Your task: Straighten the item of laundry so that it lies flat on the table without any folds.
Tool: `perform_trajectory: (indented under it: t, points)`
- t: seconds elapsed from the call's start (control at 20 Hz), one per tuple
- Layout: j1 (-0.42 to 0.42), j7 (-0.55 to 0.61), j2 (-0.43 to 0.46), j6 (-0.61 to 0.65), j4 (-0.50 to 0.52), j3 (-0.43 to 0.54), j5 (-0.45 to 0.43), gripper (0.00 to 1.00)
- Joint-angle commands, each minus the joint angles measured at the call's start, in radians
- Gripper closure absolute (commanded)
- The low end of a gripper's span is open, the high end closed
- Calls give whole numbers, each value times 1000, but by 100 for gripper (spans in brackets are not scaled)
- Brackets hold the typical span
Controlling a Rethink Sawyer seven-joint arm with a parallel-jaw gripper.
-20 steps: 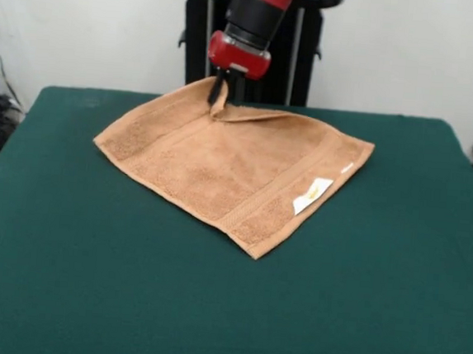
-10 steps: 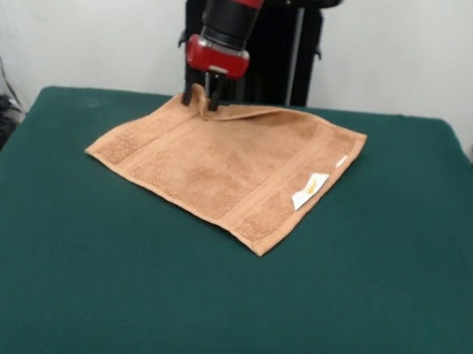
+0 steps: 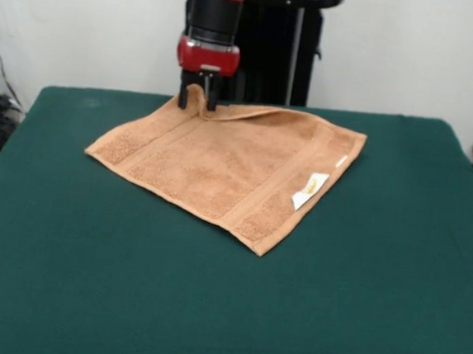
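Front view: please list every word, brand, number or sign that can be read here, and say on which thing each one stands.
No text can be read.
White label on the towel: a small yellowish mark, too small and blurred to read.
Gripper and table: no writing shows.

the towel's white label [image 3: 310, 189] bears nothing legible.

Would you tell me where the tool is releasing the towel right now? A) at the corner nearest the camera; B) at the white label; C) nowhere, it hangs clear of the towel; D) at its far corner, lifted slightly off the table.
D: the tool pinches the towel at its raised far corner.
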Motion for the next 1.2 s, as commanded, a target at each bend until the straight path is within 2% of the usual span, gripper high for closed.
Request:
perform_trajectory:
  t: [0.05,0.6,1.0,1.2]
  points:
    - [-36,149,29,75,-238,240,-71,0]
    - [-128,210,0,169,-274,347,-228,0]
    - [-179,210,-43,214,-263,386,-270,0]
    - [-217,223,-63,265,-276,429,-332,0]
